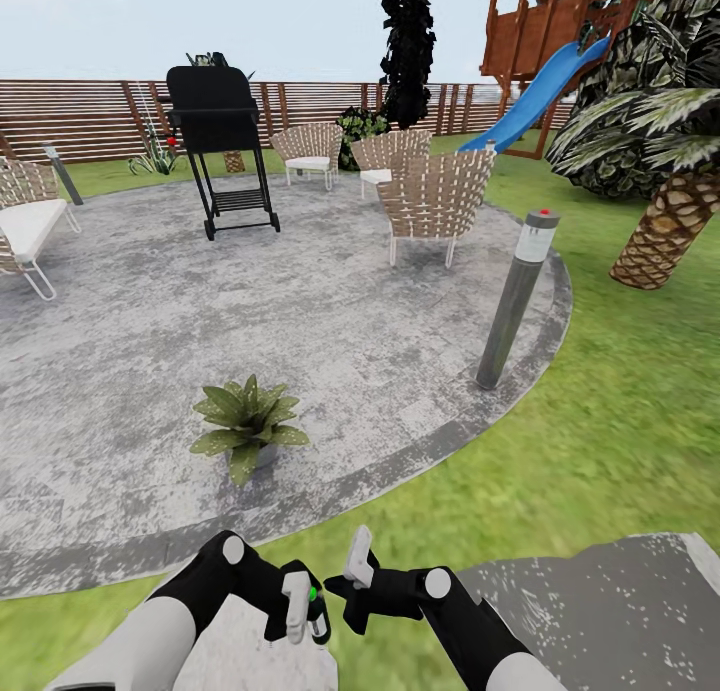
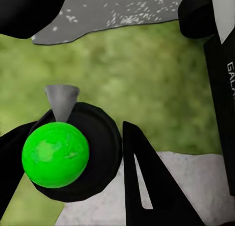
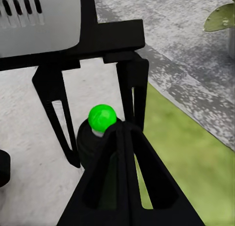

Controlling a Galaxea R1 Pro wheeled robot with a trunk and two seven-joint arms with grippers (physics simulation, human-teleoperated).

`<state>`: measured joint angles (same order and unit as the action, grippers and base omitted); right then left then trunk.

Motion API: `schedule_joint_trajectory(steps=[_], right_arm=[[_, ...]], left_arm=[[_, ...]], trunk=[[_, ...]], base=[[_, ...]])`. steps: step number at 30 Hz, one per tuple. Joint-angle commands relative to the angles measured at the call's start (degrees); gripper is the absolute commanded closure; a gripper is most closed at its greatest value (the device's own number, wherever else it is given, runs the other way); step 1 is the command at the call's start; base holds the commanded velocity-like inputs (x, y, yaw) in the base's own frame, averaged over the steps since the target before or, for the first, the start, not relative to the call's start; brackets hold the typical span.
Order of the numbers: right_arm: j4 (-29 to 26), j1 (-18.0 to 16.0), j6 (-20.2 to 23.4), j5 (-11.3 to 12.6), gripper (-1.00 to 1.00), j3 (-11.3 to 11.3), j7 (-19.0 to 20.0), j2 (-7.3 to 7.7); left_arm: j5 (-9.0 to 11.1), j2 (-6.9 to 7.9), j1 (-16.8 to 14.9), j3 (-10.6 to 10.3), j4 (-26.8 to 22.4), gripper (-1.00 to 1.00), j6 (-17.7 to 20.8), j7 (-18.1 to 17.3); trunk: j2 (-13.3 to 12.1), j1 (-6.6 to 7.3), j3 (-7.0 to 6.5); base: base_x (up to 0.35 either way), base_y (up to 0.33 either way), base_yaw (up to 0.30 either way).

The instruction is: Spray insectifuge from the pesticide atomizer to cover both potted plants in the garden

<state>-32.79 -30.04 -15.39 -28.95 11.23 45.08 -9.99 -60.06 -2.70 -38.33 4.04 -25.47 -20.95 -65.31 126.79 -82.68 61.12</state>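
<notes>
I'm pinching the pesticide atomizer [image 1: 316,621] upright in my left jaws [image 1: 300,611], low over the grass, nozzle toward my right jaws, not the potted plant [image 1: 246,426] just ahead on the paved patch [image 1: 330,321]; my right jaws [image 1: 352,583] are waiting alongside, spread or not, I can't tell.

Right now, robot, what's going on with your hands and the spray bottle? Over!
Left gripper shut on the spray bottle, green spot on top. Right gripper beside it, fingers look shut, holding nothing. One potted plant ahead on the paving, path clear.
</notes>
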Motion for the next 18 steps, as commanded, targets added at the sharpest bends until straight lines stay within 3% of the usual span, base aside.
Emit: schedule_joint_trajectory(steps=[1, 9, 14, 18], right_arm=[[-0.1, 0.0, -0.3, -0.6, 1.0, -0.1, 0.0, -0.01], [-0.1, 0.0, -0.3, -0.6, 1.0, -0.1, 0.0, -0.01], [-0.1, 0.0, -0.3, -0.6, 1.0, -0.1, 0.0, -0.01], [-0.1, 0.0, -0.3, -0.6, 1.0, -0.1, 0.0, -0.01]], left_arm=[[-0.4, -0.06, 0.0, 0.4, -0.1, 1.0, -0.2, -0.3], [-0.3, -0.17, 0.0, 0.5, -0.3, 1.0, -0.1, -0.3], [2.4, -0.13, 0.0, 0.4, -0.5, 1.0, -0.1, -0.3], [2.9, -0.16, 0.0, 0.3, -0.6, 1.0, -0.2, -0.3]], trunk=[[0.0, 0.01, 0.05], [0.0, 0.01, 0.05], [0.0, 0.01, 0.05], [0.0, 0.01, 0.05]], base=[[0.0, 0.0, 0.0], [0.0, 0.0, 0.0], [0.0, 0.0, 0.0], [0.0, 0.0, 0.0]])
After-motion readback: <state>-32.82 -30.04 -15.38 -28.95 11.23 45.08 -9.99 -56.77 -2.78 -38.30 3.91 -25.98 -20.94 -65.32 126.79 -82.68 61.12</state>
